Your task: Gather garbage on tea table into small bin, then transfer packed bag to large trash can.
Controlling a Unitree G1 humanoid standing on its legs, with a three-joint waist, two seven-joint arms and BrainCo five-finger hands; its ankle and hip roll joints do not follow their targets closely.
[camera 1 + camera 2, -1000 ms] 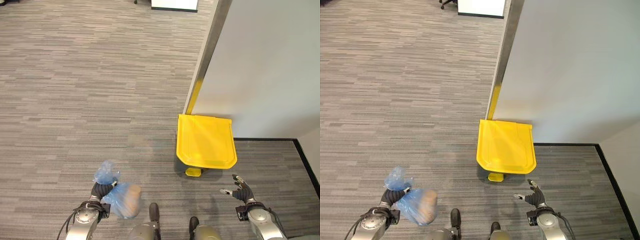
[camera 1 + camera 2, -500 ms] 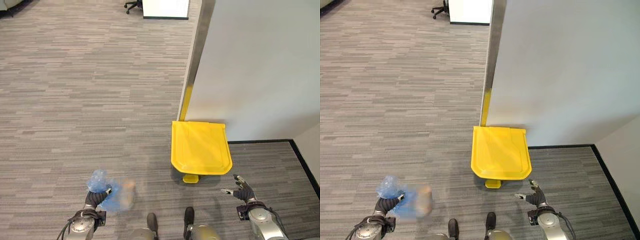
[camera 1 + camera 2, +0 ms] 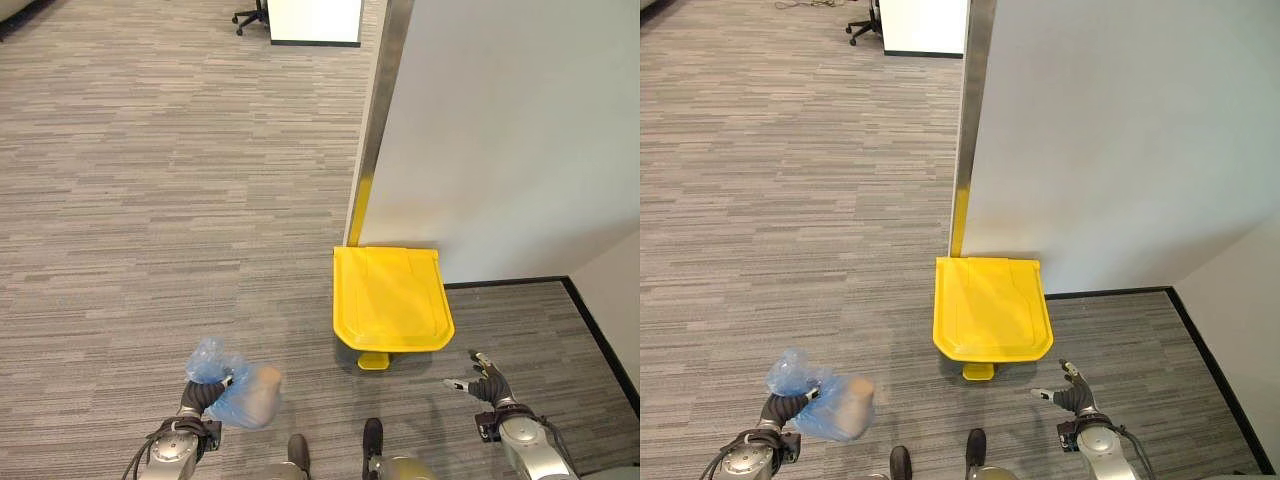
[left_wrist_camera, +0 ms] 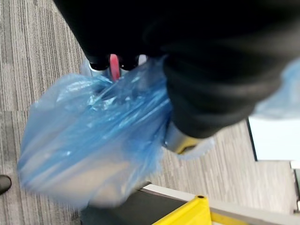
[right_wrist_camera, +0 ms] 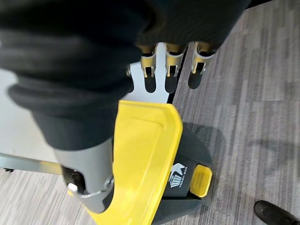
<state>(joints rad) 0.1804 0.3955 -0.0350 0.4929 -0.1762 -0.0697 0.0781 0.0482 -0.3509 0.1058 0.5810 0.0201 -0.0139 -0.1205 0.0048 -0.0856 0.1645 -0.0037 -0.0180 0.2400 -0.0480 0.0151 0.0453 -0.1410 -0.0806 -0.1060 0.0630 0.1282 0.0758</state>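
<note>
1. The knotted, translucent blue plastic garbage bag (image 3: 243, 398), bulging with a pale brownish lump inside, hangs at the lower left of the left eye view; its gathered neck puffs out above the left hand (image 3: 198, 395), whose fingers are clamped round that neck, so the bag dangles clear of the floor; in the left wrist view the blue film (image 4: 93, 140) sags below the dark cover.

2. The right hand (image 3: 484, 379) shows at the lower right of the left eye view, holding nothing, its fingers straight and spread apart; its wrist view shows the fingers (image 5: 168, 65) relaxed above the bin's lid.

3. The large trash can with a flat yellow plastic lid (image 3: 391, 297) and dark grey body stands at centre right, backed against the light grey partition wall (image 3: 510, 130); its lid is down; a small yellow foot pedal (image 3: 373, 360) juts from the front base, towards the bottom of the frame.

4. Grey striped carpet (image 3: 150, 200) spreads across the left of the frame.

5. Judgement: the gathering looks done and the step in hand is carrying the packed bag to the large can; the next move calls for raising the lid, by the pedal or with the free right hand, then bringing the bag rightwards over the opening and letting go.
</note>
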